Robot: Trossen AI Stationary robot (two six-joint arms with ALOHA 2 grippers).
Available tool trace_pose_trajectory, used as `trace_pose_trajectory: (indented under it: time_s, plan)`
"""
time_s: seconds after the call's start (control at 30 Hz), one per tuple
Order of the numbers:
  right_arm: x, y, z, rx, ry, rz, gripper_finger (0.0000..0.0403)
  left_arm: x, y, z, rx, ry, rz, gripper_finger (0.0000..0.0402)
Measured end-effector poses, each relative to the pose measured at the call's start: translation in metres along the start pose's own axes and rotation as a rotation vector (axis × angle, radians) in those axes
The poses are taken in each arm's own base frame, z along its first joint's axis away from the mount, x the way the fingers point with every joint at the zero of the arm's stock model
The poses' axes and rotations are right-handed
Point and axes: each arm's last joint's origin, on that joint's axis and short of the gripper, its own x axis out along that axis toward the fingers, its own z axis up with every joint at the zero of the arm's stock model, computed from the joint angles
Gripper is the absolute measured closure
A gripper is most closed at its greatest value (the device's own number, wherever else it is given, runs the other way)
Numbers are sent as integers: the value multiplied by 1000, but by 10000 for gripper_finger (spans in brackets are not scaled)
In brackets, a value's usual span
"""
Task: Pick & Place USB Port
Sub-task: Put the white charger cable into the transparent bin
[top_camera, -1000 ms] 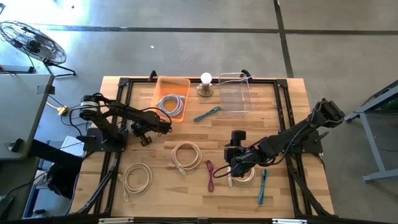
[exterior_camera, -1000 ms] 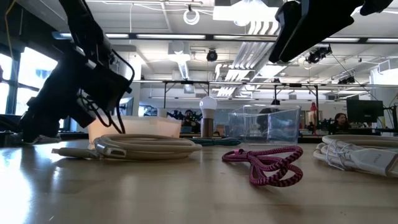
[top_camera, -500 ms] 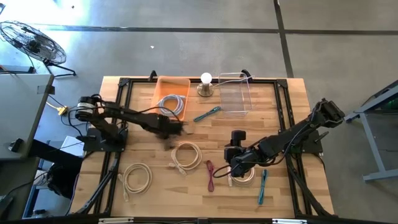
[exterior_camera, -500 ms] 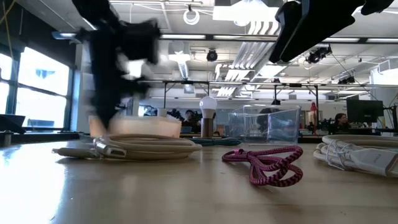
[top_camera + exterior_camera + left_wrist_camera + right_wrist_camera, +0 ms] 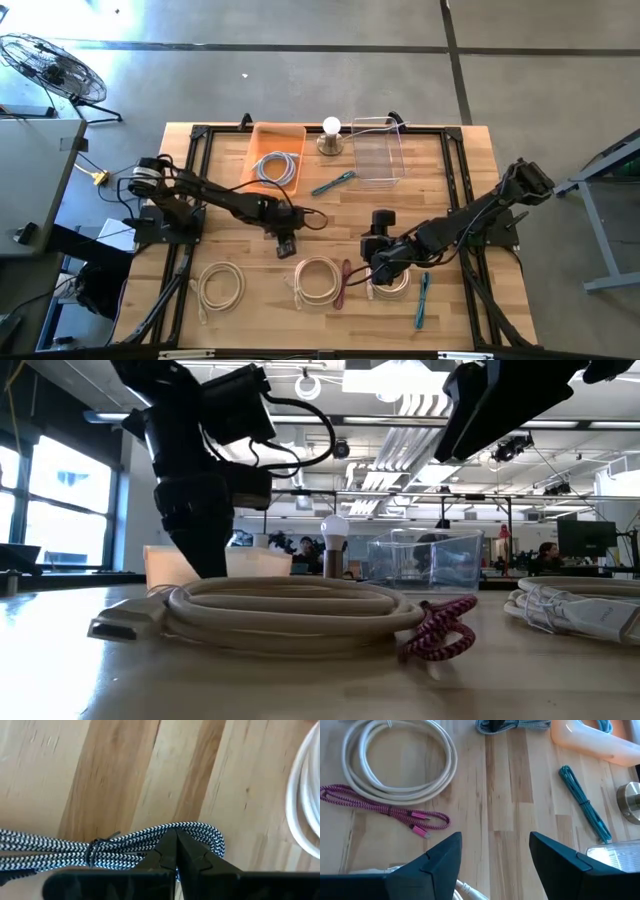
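We are working at a wooden table [image 5: 470, 180] filling the frame's middle. Our left gripper [image 5: 285, 243] is sitting at table centre with its fingers pressed together, gripping a black-and-white braided cable [image 5: 125, 847]. Our right gripper [image 5: 378, 268] is hovering right of centre, jaws spread wide and empty. The cream cable coil [image 5: 318, 279] is lying below centre, touching the pink cable [image 5: 341, 282] at its right edge.
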Motion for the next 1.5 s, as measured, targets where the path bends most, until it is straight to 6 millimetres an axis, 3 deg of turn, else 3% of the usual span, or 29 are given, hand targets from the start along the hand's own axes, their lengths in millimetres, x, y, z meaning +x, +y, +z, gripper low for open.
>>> trace_pose_trajectory:
  time_s: [0.5, 0.93, 1.2, 1.5]
  plan:
    - [0, 0, 0, 2, -4, 0, 178, -3, 0, -2, 109, 48, -34, 399]
    - [0, 0, 0, 3, -3, 3, 178, -6, -1, -3, 119, 59, -75, 344]
    - [0, 0, 0, 5, -4, 4, 178, -22, -6, 9, 372, 103, -82, 338]
    - [0, 0, 0, 22, 1, 12, 178, -32, -3, 8, 642, 216, 1, 338]
